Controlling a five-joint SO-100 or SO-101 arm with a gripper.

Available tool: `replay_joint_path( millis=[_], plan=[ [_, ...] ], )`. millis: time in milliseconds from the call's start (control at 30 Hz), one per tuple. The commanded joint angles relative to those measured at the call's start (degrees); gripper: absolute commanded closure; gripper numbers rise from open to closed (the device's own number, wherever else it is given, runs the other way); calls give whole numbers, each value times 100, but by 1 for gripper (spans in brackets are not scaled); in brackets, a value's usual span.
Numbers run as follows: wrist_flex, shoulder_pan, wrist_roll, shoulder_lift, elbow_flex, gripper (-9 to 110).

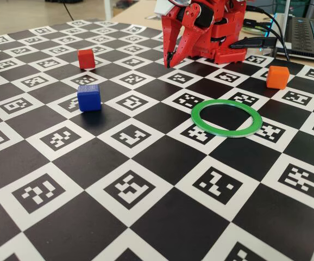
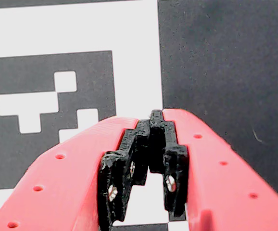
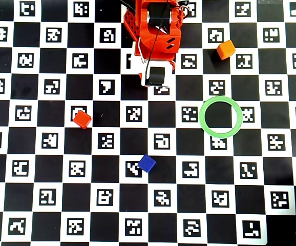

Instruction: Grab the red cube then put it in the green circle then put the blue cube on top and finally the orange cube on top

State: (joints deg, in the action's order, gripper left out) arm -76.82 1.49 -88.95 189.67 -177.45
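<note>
claw (image 1: 170, 61) hangs folded near the arm's base at the far edge of the checkered surface (image 1: 146, 217), its tip pointing down just above the board and holding nothing. only the wrist view settles its state: the fingers (image 2: 129, 163) sit drawn together at the tips, with a narrow gap lower down, over a white marker square.

the overhead view lays out the spread that the wrist view misses. red cube (image 3: 82, 119) sits at the left, blue cube (image 3: 147, 163) nearer the middle and lower, orange cube (image 3: 226, 49) at the upper right. green circle (image 3: 220, 117) lies flat with its centre bare, well apart from all three cubes.

the fixed view adds a laptop (image 1: 309, 32) and cables (image 1: 265, 32) behind the arm.
</note>
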Motion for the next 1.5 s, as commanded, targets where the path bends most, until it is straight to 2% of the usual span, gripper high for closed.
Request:
replay_joint_path(
  millis=[0,600,733,800,967,1100,1233,1467],
  plan=[
    [-193,-35,-9,281,-413,107],
    [-149,-132,70,281,-413,108],
    [35,-193,448,281,-211,107],
    [167,-193,826,26,237,107],
    [343,-114,1318,-1925,2118,107],
    [62,44,1986,-3683,3999,107],
    [-185,492,2786,-4755,5537,108],
    [-1116,1459,3472,-6601,7901,108]
  ],
)
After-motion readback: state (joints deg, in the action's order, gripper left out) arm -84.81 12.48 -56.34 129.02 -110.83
